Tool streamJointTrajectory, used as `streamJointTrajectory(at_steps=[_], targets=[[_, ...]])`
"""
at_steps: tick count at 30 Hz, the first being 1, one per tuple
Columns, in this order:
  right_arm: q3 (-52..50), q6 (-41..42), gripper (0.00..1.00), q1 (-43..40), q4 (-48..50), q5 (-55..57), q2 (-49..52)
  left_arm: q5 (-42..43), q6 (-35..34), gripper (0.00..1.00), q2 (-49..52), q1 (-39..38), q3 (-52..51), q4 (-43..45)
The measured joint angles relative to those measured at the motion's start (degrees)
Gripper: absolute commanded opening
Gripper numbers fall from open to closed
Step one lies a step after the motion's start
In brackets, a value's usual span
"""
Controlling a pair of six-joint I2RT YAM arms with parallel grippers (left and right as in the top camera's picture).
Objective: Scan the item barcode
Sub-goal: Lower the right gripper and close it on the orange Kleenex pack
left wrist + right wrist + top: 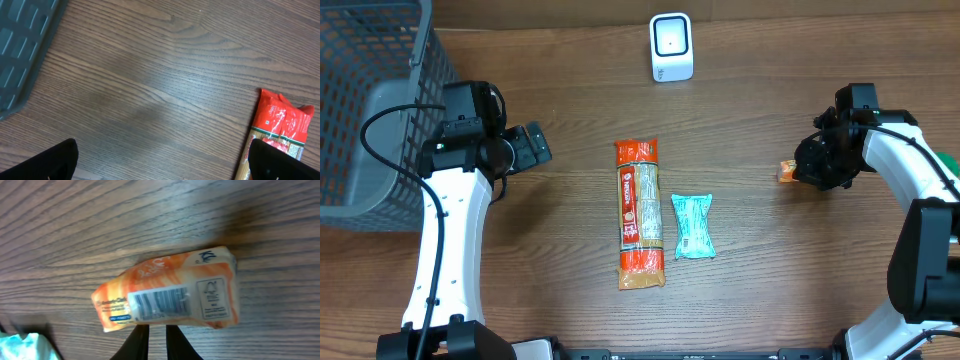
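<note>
- Orange tissue pack [167, 297] is held up off the table [770, 280], well right of the scanner [671, 47], barcode up.
- Looks light, soft, slick-wrapped; best pinched across its long edges.
- Right gripper [157, 341] barely parted, holding the pack; left gripper [162, 162] spread wide.

a dark wood-grain table [770, 280] under soft even light.
</note>
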Motion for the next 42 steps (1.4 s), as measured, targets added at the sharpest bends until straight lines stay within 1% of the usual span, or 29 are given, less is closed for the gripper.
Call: streamJointTrajectory(at_steps=[5,11,15,17,19,24,25,27,28,29,32,33,34,35,36,39,42], targets=[[0.0,0.0,0.17,0.0,0.2,3.4,0.0,0.0,0.0,1.0,0.0,0.0,0.0,0.0],[0.0,0.0,0.17,0.0,5.2,5.2,0.0,0.0,0.0,1.0,0.0,0.0,0.0,0.0],[0.0,0.0,0.21,0.0,9.0,5.4,0.0,0.0,0.0,1.0,0.0,0.0,0.0,0.0],[0.0,0.0,0.26,0.0,10.4,5.6,0.0,0.0,0.0,1.0,0.0,0.0,0.0,0.0],[0.0,0.0,0.29,0.0,11.5,5.7,0.0,0.0,0.0,1.0,0.0,0.0,0.0,0.0],[0.0,0.8,0.3,0.0,11.8,5.9,0.0,0.0,0.0,1.0,0.0,0.0,0.0,0.0],[0.0,2.2,0.32,0.0,11.3,6.0,0.0,0.0,0.0,1.0,0.0,0.0,0.0,0.0],[0.0,7.5,0.52,-0.1,10.0,6.4,0.0,0.0,0.0,1.0,0.0,0.0,0.0,0.0],[0.0,9.8,0.61,-0.1,9.6,6.5,0.0,0.0,0.0,1.0,0.0,0.0,0.0,0.0],[0.0,13.0,0.65,-0.2,9.5,6.5,0.0,0.0,0.0,1.0,0.0,0.0,0.0,0.0],[-0.1,22.0,0.65,-0.4,9.4,6.3,0.0,0.0,0.0,1.0,0.0,0.0,0.0,0.0],[-0.1,24.6,0.62,-0.4,9.5,6.2,0.0,0.0,0.0,1.0,0.0,0.0,0.0,0.0],[-0.1,26.8,0.56,-0.4,9.6,6.0,0.0,0.0,0.0,1.0,0.0,0.0,0.0,0.0],[-0.1,30.3,0.54,-0.4,10.2,5.7,0.0,0.0,0.0,1.0,0.0,0.0,0.0,0.0],[-0.1,31.9,0.5,-0.4,10.7,5.5,0.0,0.0,0.0,1.0,0.0,0.0,0.0,0.0],[-0.1,35.6,0.36,-0.4,12.0,5.2,0.0,0.0,0.0,1.0,0.0,0.0,0.0,0.0],[-0.1,37.9,0.29,-0.4,12.5,5.2,0.0,0.0,0.0,1.0,0.0,0.0,0.0,0.0]])
